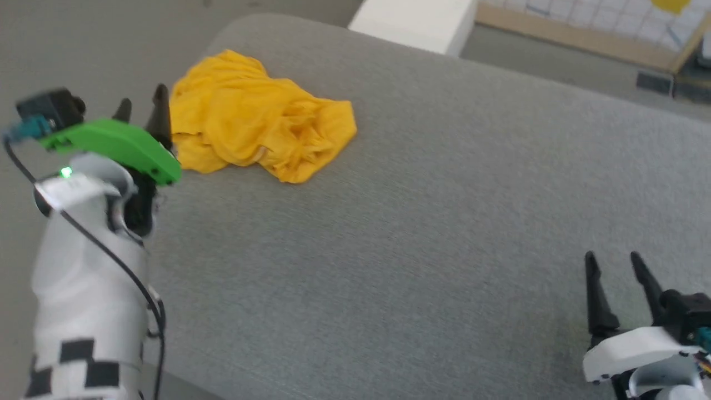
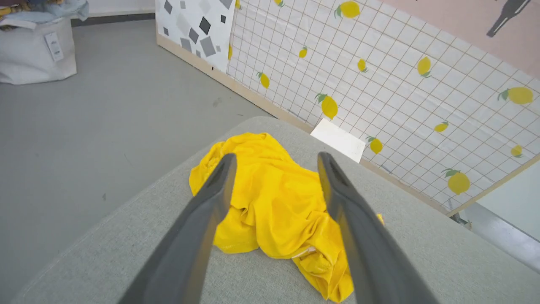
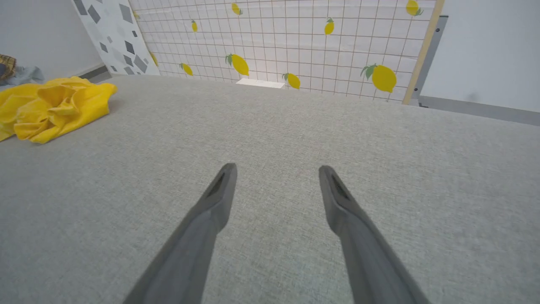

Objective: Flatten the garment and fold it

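Note:
The garment is a mustard-yellow T-shirt lying crumpled in a heap at the far left of a grey fabric surface; its print is hidden in the folds. My left gripper hovers open just left of the heap, and in the left wrist view its fingers frame the garment from above without touching it. My right gripper stands open at the lower right, far from the shirt, over bare fabric. In the right wrist view the garment lies at the far left.
The grey surface ends in a rounded edge at the left, with grey floor beyond. A white block sits past the far edge. A lemon-print grid wall stands behind. A white fabric bin stands on the floor.

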Motion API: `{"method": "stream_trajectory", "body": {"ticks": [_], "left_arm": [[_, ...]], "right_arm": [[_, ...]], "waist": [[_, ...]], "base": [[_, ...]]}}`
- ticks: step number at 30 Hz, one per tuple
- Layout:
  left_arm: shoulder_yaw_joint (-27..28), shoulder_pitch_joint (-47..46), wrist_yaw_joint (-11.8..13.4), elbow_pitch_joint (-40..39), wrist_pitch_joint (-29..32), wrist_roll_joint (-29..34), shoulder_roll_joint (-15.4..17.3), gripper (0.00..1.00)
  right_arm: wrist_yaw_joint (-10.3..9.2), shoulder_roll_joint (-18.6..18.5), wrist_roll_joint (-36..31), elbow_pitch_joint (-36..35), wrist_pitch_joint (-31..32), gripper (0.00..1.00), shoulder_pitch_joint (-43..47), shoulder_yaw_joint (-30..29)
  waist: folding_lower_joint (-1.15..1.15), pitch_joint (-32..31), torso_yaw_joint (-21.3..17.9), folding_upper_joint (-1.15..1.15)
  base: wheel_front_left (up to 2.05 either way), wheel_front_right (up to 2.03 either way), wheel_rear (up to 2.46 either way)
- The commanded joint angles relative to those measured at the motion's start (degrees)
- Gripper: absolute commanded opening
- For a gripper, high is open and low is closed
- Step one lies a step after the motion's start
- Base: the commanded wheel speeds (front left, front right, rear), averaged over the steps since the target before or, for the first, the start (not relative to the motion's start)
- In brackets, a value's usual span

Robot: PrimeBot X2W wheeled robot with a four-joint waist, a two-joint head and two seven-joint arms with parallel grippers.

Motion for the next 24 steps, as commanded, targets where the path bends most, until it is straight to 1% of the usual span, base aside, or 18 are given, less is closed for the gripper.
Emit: {"method": "stream_trajectory", "body": {"ticks": [1,3,5,11,14,19,23,24], "left_arm": [[0.4,-2.2,0.0,1.7,1.6,-0.8,0.8,1.00],[1.3,-5.0,0.4,4.5,4.6,-2.4,1.3,1.00],[2.2,-7.5,1.3,6.8,6.8,-3.6,1.8,1.00],[1.5,-11.9,3.3,12.8,12.6,-4.3,1.5,1.00],[1.1,-13.2,3.9,15.7,15.2,-4.8,0.6,1.00],[-0.3,-14.0,4.3,19.8,18.2,-4.8,-1.0,1.00],[-1.3,-14.0,4.9,24.1,24.2,-5.1,-2.2,1.00],[-1.8,-14.0,5.1,26.1,27.7,-5.4,-2.5,1.00]], "right_arm": [[-0.08,0.0,-0.7,-1.4,0.6,1.00,-0.1,-0.6],[-0.08,0.0,-1.4,-3.5,1.6,1.00,0.2,-1.5],[-0.08,0.0,-1.9,-5.8,2.6,1.00,0.6,-2.1],[-0.08,0.0,-2.1,-10.7,4.5,1.00,1.6,-3.9],[-0.08,0.0,-2.0,-12.3,5.0,1.00,1.9,-4.2],[-0.08,0.0,-1.8,-14.0,5.5,1.00,2.1,-4.4],[-0.08,0.0,-1.6,-14.6,5.7,1.00,2.3,-4.4],[-0.08,0.0,-1.5,-14.7,5.9,1.00,2.5,-4.5]], "waist": [[-0.01,5.7,-5.6,0.00],[-0.01,7.4,-6.9,0.00],[-0.01,9.2,-8.1,0.00],[-0.01,13.3,-9.8,0.00],[-0.01,14.7,-10.1,0.00],[-0.01,16.5,-10.4,0.00],[-0.01,17.1,-10.3,0.00],[-0.01,17.2,-10.0,0.00]], "base": [[0.00,0.00,0.00],[0.00,0.00,0.00],[0.00,0.00,0.00],[0.00,0.00,0.00],[0.00,0.00,0.00],[0.00,0.00,0.00],[0.00,0.00,0.00],[0.00,0.00,0.00]]}}
